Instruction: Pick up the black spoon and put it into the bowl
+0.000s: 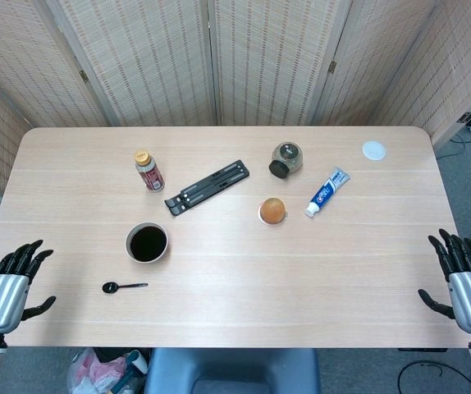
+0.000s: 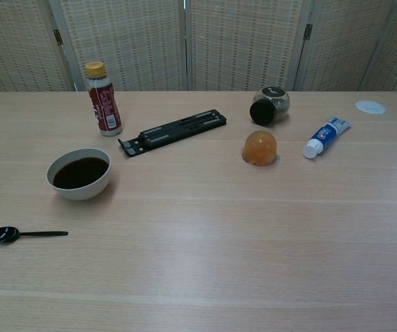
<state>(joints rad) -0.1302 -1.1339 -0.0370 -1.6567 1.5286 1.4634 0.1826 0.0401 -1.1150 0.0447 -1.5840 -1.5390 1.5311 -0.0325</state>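
The black spoon point(image 1: 124, 286) point(image 2: 25, 234) lies flat on the table near its front left, bowl end to the left. Just behind it stands a white bowl point(image 1: 147, 243) point(image 2: 79, 173) with a dark inside. My left hand point(image 1: 7, 283) hangs at the table's left front corner, fingers spread, holding nothing, well left of the spoon. At the right front edge my right hand point(image 1: 465, 279) is likewise spread and empty. Neither hand shows in the chest view.
Behind the bowl stand a red bottle point(image 1: 148, 171) and a black folding stand point(image 1: 207, 187). Further right are an orange jelly cup point(image 1: 272, 211), a dark jar on its side point(image 1: 285, 159), a toothpaste tube point(image 1: 326, 191) and a white lid point(image 1: 373, 149).
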